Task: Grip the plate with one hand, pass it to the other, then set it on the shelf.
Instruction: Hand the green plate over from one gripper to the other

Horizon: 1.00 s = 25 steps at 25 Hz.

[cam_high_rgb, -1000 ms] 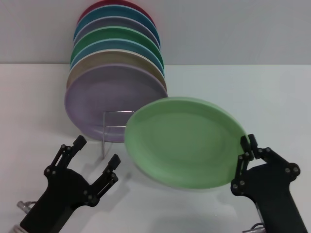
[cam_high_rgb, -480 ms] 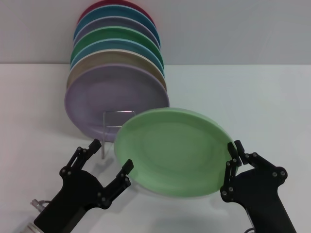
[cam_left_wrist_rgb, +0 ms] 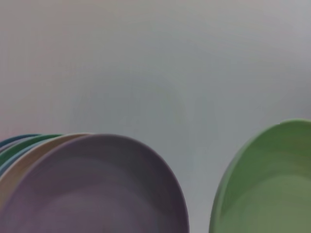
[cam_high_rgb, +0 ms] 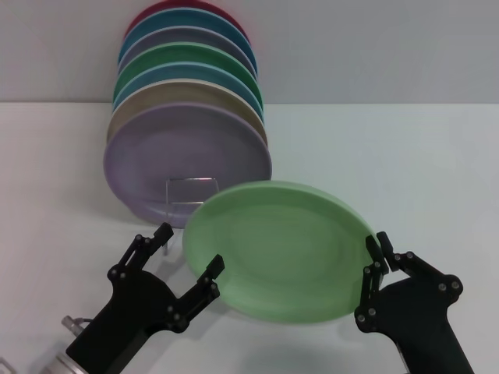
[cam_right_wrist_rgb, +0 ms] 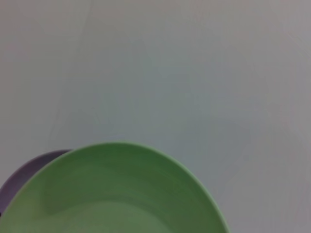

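Plate (cam_high_rgb: 277, 249), pale mint green, round and shallow, held tilted above the white counter (cam_high_rgb: 421, 164), just in front of the shelf (cam_high_rgb: 191, 199) and beside the lilac plate (cam_high_rgb: 187, 160) that fronts the upright row of plates (cam_high_rgb: 187, 78). Right gripper (cam_high_rgb: 374, 261), jaws pinching the plate's right rim. Left gripper (cam_high_rgb: 189, 253), jaws spread, far finger behind the left rim and near finger in front, close but apparently not touching. Step in hand, judged: handover from right to left. Best done by sliding the spread jaws squarely over the left rim, closing firmly, and only then releasing on the right; plate kept level and clear of the lilac plate and the wire loop; grip set deep enough on the rim to prevent pivoting once the weight transfers. Shelf: thin silver wire, only the rectangular front loop and one leg visible, lower right part hidden behind the plate. Free slot on the shelf not discernible. Contact between left jaws and rim not certain from the head view. Wrist views show plate edges only, no fingers. Plate underside and the exact depth of the right grip hidden.
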Available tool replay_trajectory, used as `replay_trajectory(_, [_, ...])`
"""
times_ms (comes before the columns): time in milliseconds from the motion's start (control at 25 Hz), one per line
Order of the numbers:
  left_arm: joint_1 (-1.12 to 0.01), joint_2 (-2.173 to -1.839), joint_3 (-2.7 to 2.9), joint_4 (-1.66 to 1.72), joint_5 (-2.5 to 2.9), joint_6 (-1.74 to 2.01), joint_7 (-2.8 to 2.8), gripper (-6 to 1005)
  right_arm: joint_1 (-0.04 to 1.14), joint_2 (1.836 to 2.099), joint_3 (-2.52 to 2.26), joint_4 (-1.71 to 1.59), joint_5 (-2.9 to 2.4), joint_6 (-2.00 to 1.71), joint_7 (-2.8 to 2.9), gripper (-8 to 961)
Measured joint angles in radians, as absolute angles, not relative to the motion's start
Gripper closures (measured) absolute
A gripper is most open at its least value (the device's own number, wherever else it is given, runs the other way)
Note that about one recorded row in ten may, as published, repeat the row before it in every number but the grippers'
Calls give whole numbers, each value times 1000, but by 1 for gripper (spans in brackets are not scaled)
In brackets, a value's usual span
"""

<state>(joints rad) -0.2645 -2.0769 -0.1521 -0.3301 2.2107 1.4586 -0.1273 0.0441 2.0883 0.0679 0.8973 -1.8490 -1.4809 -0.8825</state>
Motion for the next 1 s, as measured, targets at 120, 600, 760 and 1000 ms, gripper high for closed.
replay_trajectory(120, [-275,-2077,-158,-336,2210,1433,-127,139,40,2087,58,897,-1847,-1496,-884,932])
replay_trajectory(600, [-278,-2076,-167,-336,2203,1431,-130,202,38,2085,55,893,-1844,-1505,-885,934])
replay_trajectory(760, [-285,-2077,-173,-336,2203,1425,-129,273,41,2085,55,893,-1844,-1505,-885,933])
replay_trajectory(1000, [-293,-2077,-173,-336,2203,1416,-129,492,44,2083,55,894,-1845,-1505,-887,933])
